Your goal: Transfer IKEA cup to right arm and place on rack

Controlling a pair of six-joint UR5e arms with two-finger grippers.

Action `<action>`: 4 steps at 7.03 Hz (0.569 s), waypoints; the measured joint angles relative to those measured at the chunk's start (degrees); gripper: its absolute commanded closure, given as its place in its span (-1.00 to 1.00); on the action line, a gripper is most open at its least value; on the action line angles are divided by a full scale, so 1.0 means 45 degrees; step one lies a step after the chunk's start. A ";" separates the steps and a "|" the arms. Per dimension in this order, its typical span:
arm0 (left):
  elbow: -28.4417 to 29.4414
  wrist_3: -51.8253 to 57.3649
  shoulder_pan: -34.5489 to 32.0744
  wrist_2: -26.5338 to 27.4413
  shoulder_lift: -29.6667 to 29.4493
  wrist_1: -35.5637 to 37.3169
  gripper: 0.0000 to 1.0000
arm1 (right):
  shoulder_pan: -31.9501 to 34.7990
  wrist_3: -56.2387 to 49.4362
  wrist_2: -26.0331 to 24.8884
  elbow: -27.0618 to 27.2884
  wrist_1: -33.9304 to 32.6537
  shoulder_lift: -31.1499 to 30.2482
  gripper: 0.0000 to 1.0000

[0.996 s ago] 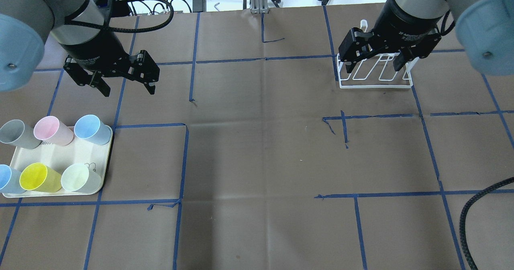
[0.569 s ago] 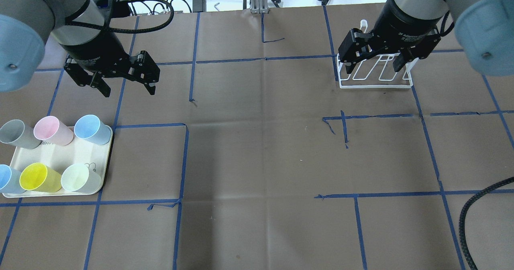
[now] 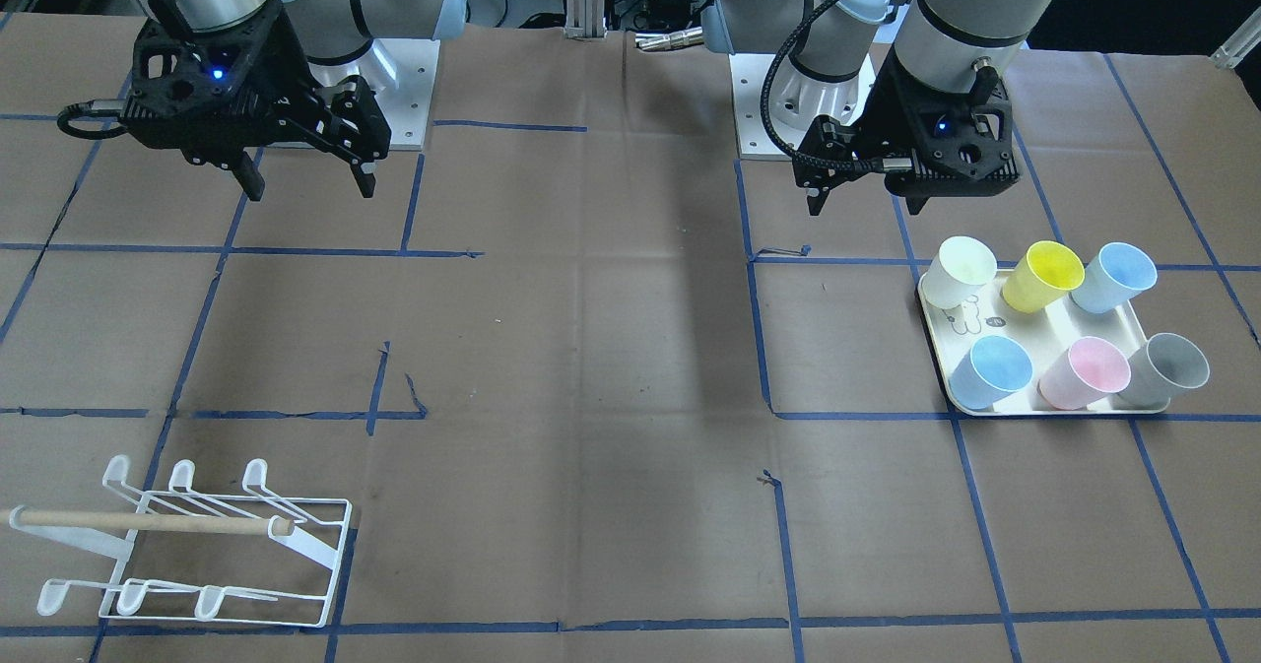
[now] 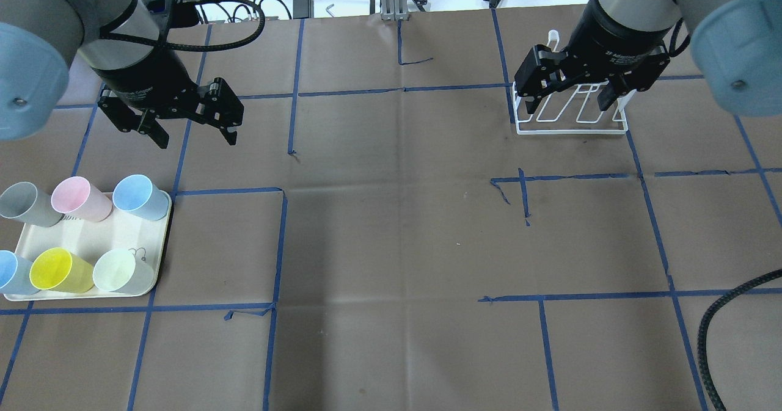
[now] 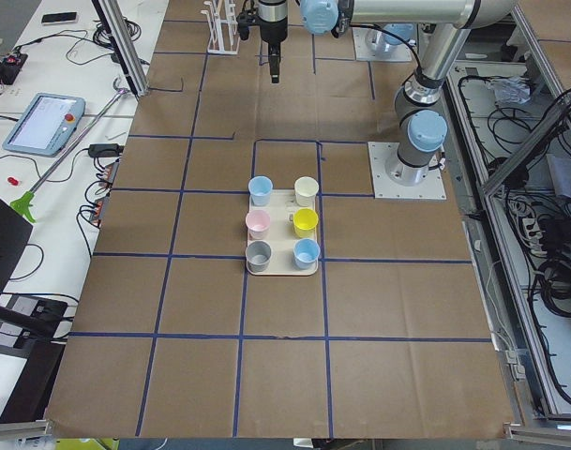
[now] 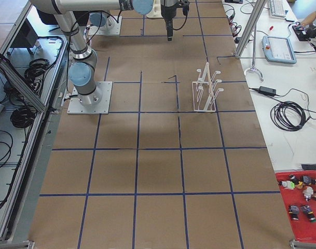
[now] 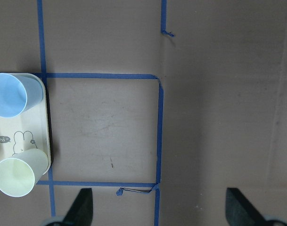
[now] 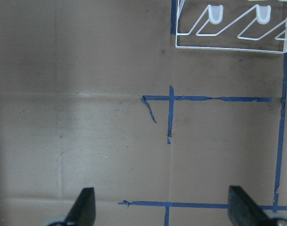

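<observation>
So the whole table (image 4: 391,246) is brown paper with blue tape squares, and everything here sits relative to the cream tray (image 4: 91,240).

Both arms are up in the air and empty. The left gripper (image 4: 195,139) hovers beside the tray's inner side, fingers spread wide with nothing between them. The right gripper (image 4: 568,104) is well apart from the tray, way across the table, also spread wide and empty, hanging over bare table short of the rack (image 3: 148,522). The rack is the white wire thing with the wooden dowel, about as far from the tray as the table allows.

The cups are all on the tray, six of them, mouths up, in two rows of three. The far row is grey (image 4: 27,203), pink (image 4: 79,198) and light blue (image 4: 139,196). The near row is another blue (image 4: 12,272), yellow (image 4: 60,269) and pale green (image 4: 121,270). I can't tell which one's the pick, but the light blue one is closest to the left gripper.

Handling guess: thin plastic, super light, smooth and tapered, so it'll probably slip out of a side squeeze. The wall likely flexes if you clamp hard. I'd pinch the wall at the rim, one finger inside and one outside. Keep the squeeze gentle, and leave the lower body free for the right gripper at the handoff.
</observation>
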 measured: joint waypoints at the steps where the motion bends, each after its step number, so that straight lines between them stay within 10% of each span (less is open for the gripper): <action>1: -0.0020 0.0153 0.0044 0.0006 0.0030 0.0000 -1.00 | 0.0000 0.0004 -0.0006 -0.0009 -0.0012 -0.0004 -0.99; 4: -0.0067 0.1894 0.1030 0.0089 0.0320 -0.0101 -1.00 | 0.0000 0.0014 -0.0024 -0.0007 0.0009 -0.0025 -0.99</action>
